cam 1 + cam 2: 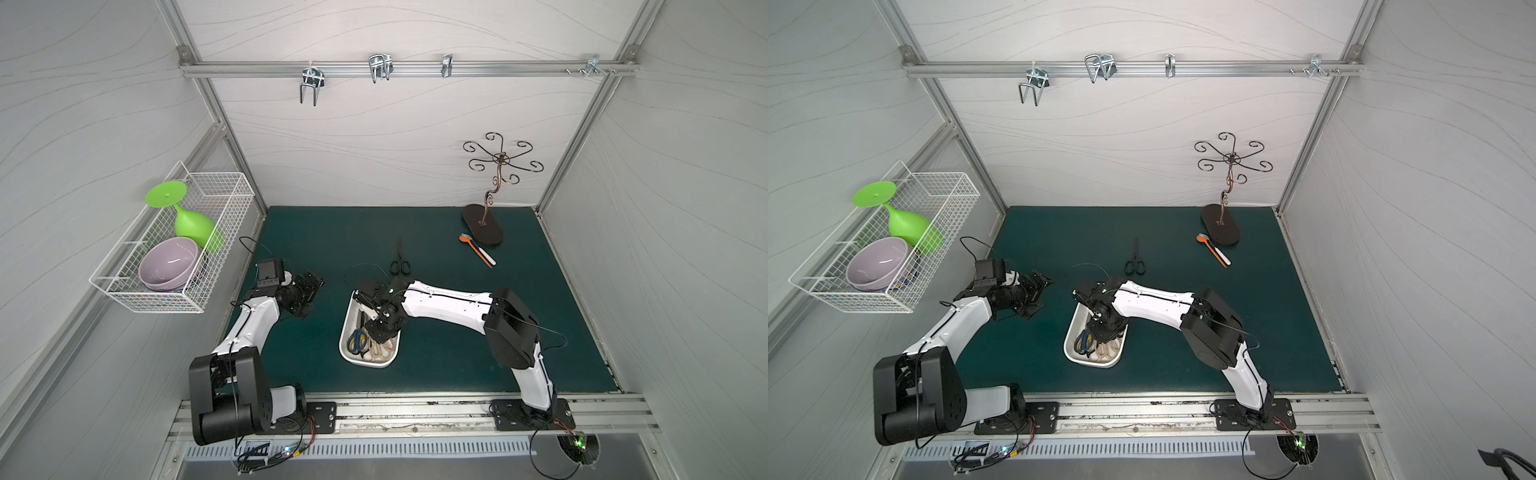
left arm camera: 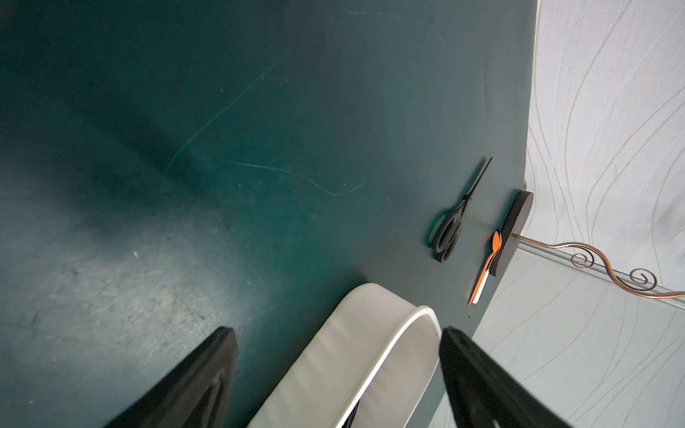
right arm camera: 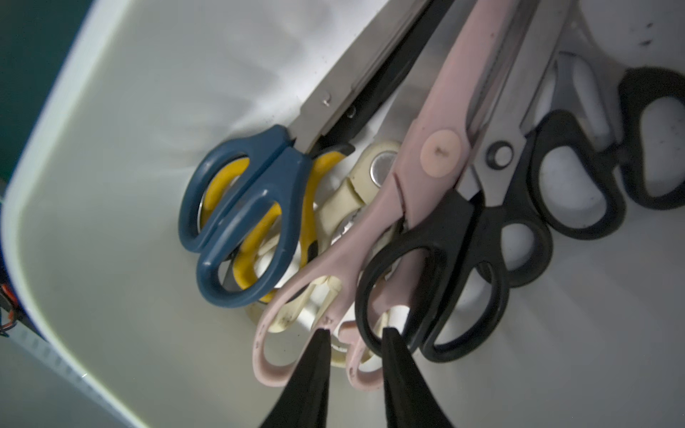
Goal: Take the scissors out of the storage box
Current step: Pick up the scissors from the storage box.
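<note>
The white storage box (image 1: pixel 345 336) (image 1: pixel 1070 334) lies on the green mat with several scissors piled in it. The right wrist view shows a blue pair (image 3: pixel 241 207) on a yellow pair (image 3: pixel 255 241), a cream pair (image 3: pixel 356 185), a long pink pair (image 3: pixel 437 122) and black-handled pairs (image 3: pixel 444 266) (image 3: pixel 578 178). My right gripper (image 3: pixel 356 330) (image 1: pixel 379 330) reaches down into the box. Its jaws stand a narrow gap apart over the pink handle loops and a black loop, not clamped. One black pair (image 1: pixel 400 259) (image 2: pixel 454 229) lies on the mat beyond the box. My left gripper (image 1: pixel 309 286) (image 2: pixel 337 329) hovers wide open and empty left of the box (image 2: pixel 370 352).
An orange and a white spoon (image 1: pixel 478 249) lie by the dark oval base of a curly metal stand (image 1: pixel 482 224) at the back right. A white wire basket (image 1: pixel 174 249) on the left wall holds a green goblet and a lilac bowl. Metal hooks hang on the rear rail.
</note>
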Action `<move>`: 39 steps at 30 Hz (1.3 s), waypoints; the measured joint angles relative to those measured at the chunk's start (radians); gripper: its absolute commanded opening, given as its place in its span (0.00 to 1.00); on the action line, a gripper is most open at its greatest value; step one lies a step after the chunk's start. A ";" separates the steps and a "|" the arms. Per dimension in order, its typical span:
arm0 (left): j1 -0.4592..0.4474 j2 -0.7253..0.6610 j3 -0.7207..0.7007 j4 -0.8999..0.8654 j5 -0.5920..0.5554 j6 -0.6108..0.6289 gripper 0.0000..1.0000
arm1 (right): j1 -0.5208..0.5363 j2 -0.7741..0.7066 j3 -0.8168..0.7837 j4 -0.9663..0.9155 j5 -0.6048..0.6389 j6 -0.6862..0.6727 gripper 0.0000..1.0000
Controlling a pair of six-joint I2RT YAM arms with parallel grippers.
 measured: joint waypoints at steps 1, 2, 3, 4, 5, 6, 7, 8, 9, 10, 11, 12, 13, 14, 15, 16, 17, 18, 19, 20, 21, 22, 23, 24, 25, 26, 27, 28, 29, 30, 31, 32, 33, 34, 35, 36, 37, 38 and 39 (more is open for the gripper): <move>0.000 0.000 0.000 0.000 0.000 0.000 0.90 | 0.000 0.002 0.000 0.000 0.000 0.001 0.28; 0.002 -0.001 0.000 0.000 0.000 0.000 0.90 | 0.000 0.004 0.001 0.000 0.001 0.004 0.28; 0.002 -0.001 0.000 0.000 0.000 0.000 0.90 | 0.000 0.008 0.003 0.000 0.002 0.005 0.28; 0.003 -0.001 0.000 0.000 0.000 0.000 0.90 | 0.000 0.012 0.005 0.000 0.003 0.005 0.28; 0.003 -0.001 0.000 0.000 0.000 0.000 0.90 | 0.000 0.018 0.007 0.000 0.003 0.006 0.28; 0.003 -0.001 0.000 0.000 0.000 0.000 0.90 | 0.000 0.023 0.010 0.000 0.003 0.006 0.28; 0.003 -0.001 0.000 -0.001 0.000 0.000 0.90 | 0.000 0.028 0.011 0.000 0.003 0.006 0.28; 0.003 -0.001 0.000 -0.001 0.000 0.000 0.90 | 0.000 0.034 0.011 0.001 0.004 0.006 0.28; 0.003 -0.001 0.000 -0.001 0.000 0.000 0.90 | 0.000 0.038 0.013 0.000 0.004 0.006 0.27; 0.003 -0.001 0.000 -0.001 0.000 0.000 0.90 | 0.000 0.040 0.017 -0.001 0.005 0.006 0.27; 0.003 -0.001 0.000 -0.001 0.000 0.000 0.90 | 0.000 0.043 0.021 -0.001 0.007 0.007 0.27; 0.003 -0.001 0.000 -0.001 0.000 0.000 0.90 | 0.000 0.045 0.025 0.000 0.007 0.007 0.26; 0.003 -0.001 0.000 -0.001 0.000 0.000 0.90 | 0.000 0.046 0.029 0.000 0.007 0.007 0.25; 0.003 -0.001 0.000 -0.001 0.000 0.000 0.90 | 0.000 0.048 0.033 0.000 0.008 0.007 0.24; 0.003 -0.002 0.000 -0.001 0.000 0.000 0.90 | 0.000 0.051 0.037 0.000 0.008 0.007 0.22; 0.003 -0.002 0.000 -0.001 0.000 0.000 0.90 | 0.000 0.053 0.039 0.001 0.008 0.007 0.21; 0.003 -0.004 0.000 -0.002 0.000 0.000 0.90 | 0.000 0.054 0.039 0.002 0.008 0.007 0.21; 0.003 -0.006 0.000 -0.002 0.000 0.000 0.90 | 0.000 0.054 0.039 0.002 0.007 0.008 0.20; 0.003 -0.007 0.000 -0.002 0.000 0.000 0.90 | 0.000 0.054 0.039 0.002 0.007 0.008 0.20; 0.003 -0.008 0.000 -0.002 0.000 0.000 0.90 | 0.000 0.054 0.039 0.002 0.007 0.008 0.20; 0.003 -0.010 0.000 -0.002 0.001 0.000 0.90 | 0.000 0.055 0.039 0.002 0.007 0.008 0.20; 0.003 -0.010 0.000 -0.002 0.001 0.000 0.90 | 0.000 0.055 0.039 0.002 0.007 0.008 0.20; 0.003 -0.012 0.000 -0.002 0.001 0.000 0.90 | 0.000 0.055 0.039 0.002 0.007 0.008 0.20; 0.003 -0.012 0.000 -0.003 0.001 0.000 0.90 | 0.000 0.056 0.039 0.002 0.007 0.008 0.20; 0.003 -0.012 0.000 -0.003 0.001 0.000 0.90 | 0.000 0.056 0.039 0.002 0.007 0.008 0.20; 0.003 -0.012 0.000 -0.005 0.001 0.000 0.90 | 0.000 0.058 0.039 0.002 0.007 0.008 0.18; 0.003 -0.012 0.000 -0.006 0.001 0.000 0.90 | 0.000 0.058 0.039 0.002 0.006 0.008 0.15; 0.003 -0.013 0.000 -0.007 0.001 0.000 0.90 | 0.000 0.059 0.039 0.003 0.006 0.008 0.14; 0.003 -0.013 0.000 -0.007 0.001 0.000 0.90 | 0.000 0.060 0.039 0.003 0.005 0.008 0.13; 0.003 -0.013 0.000 -0.007 0.001 0.000 0.90 | 0.000 0.061 0.039 0.003 0.005 0.008 0.13; 0.003 -0.013 0.000 -0.007 0.001 0.000 0.90 | 0.000 0.062 0.039 0.004 0.004 0.009 0.13; 0.003 -0.013 0.000 -0.007 0.001 0.000 0.90 | 0.000 0.063 0.039 0.004 0.003 0.010 0.12; 0.003 -0.013 0.000 -0.007 0.001 0.000 0.90 | 0.000 0.063 0.039 0.005 0.002 0.011 0.11; 0.003 -0.013 0.000 -0.007 0.001 0.000 0.90 | 0.000 0.063 0.039 0.005 0.002 0.011 0.12; 0.003 -0.013 0.000 -0.007 0.001 0.000 0.90 | 0.000 0.063 0.039 0.005 0.003 0.011 0.11; 0.003 -0.013 0.000 -0.007 0.001 0.000 0.90 | 0.000 0.063 0.039 0.005 0.002 0.010 0.09; 0.003 -0.013 0.000 -0.007 0.001 0.000 0.90 | 0.000 0.063 0.040 0.006 0.002 0.010 0.07; 0.003 -0.013 0.000 -0.007 0.001 0.000 0.90 | 0.000 0.063 0.040 0.005 0.002 0.010 0.04; 0.003 -0.013 -0.001 -0.007 0.001 0.000 0.90 | 0.000 0.063 0.042 0.005 0.002 0.010 0.01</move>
